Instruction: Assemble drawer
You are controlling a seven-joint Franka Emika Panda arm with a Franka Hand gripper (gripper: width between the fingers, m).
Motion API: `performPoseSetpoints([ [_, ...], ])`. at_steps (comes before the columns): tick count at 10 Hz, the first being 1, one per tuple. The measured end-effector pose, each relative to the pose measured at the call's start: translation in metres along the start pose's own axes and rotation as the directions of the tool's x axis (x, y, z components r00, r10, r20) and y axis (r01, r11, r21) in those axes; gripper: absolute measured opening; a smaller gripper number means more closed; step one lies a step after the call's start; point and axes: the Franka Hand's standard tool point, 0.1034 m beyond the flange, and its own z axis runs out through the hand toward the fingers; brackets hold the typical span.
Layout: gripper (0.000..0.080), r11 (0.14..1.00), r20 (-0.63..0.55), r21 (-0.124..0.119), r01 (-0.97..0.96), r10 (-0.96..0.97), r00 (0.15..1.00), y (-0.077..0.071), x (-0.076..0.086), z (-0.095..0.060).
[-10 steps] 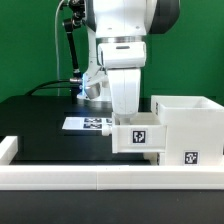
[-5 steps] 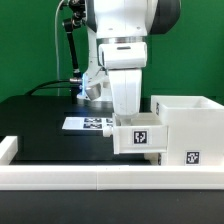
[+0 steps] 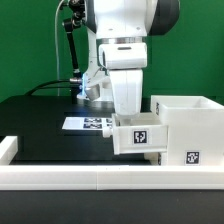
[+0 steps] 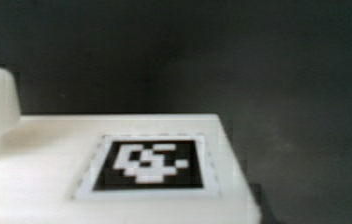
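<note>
The drawer's tall white shell (image 3: 186, 125) stands at the exterior view's right, with a tag low on its front. One small white tray (image 3: 138, 135) with a tag on its facing side sits against the shell's left side, partly in it. My gripper (image 3: 125, 110) comes straight down onto the tray's top; its fingertips are hidden behind the tray wall. The wrist view is filled only at its lower left by a blurred white surface with a tag (image 4: 150, 163) very close to the camera, and no fingers show there. The second tray is out of view.
A low white border rail (image 3: 100, 178) runs along the front, with a raised end at the exterior view's left (image 3: 8, 150). The marker board (image 3: 88, 124) lies flat on the black table behind the tray. Cables hang behind the arm.
</note>
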Motion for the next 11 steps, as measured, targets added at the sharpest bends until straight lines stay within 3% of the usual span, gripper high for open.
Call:
performPoseSetpoints([
  [11, 0.0042, 0.999, -0.001, -0.008, -0.038, 0.038, 0.999, 0.0012, 0.0036, -0.0001],
])
